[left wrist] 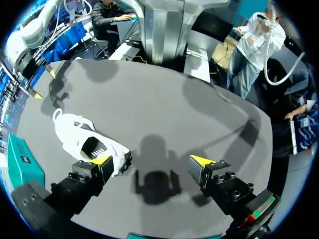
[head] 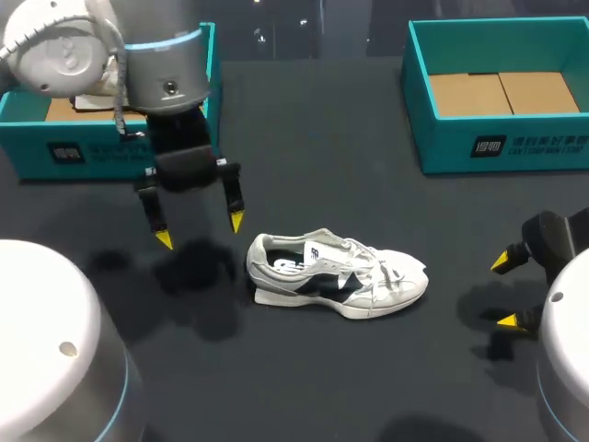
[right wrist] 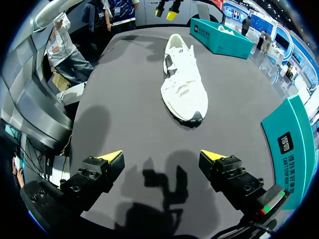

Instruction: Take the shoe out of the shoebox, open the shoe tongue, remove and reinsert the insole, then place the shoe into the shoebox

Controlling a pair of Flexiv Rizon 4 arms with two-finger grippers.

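Note:
A white shoe (head: pixel 336 274) with black side panels lies on its sole in the middle of the dark table, toe to the right. My left gripper (head: pixel 200 230) hangs open just left of its heel, nothing between the fingers. In the left wrist view the shoe (left wrist: pixel 82 139) lies beside one fingertip of the open left gripper (left wrist: pixel 154 162). My right gripper (head: pixel 506 291) stands open near the table's right edge, apart from the toe. From the right wrist the shoe (right wrist: pixel 182 82) lies ahead of the empty right gripper (right wrist: pixel 162 158), toe towards it.
A teal open shoebox (head: pixel 497 138) with a cardboard floor stands at the back right. A second teal box (head: pixel 55 138) stands at the back left, partly hidden by my left arm. Bare table lies in front of the shoe.

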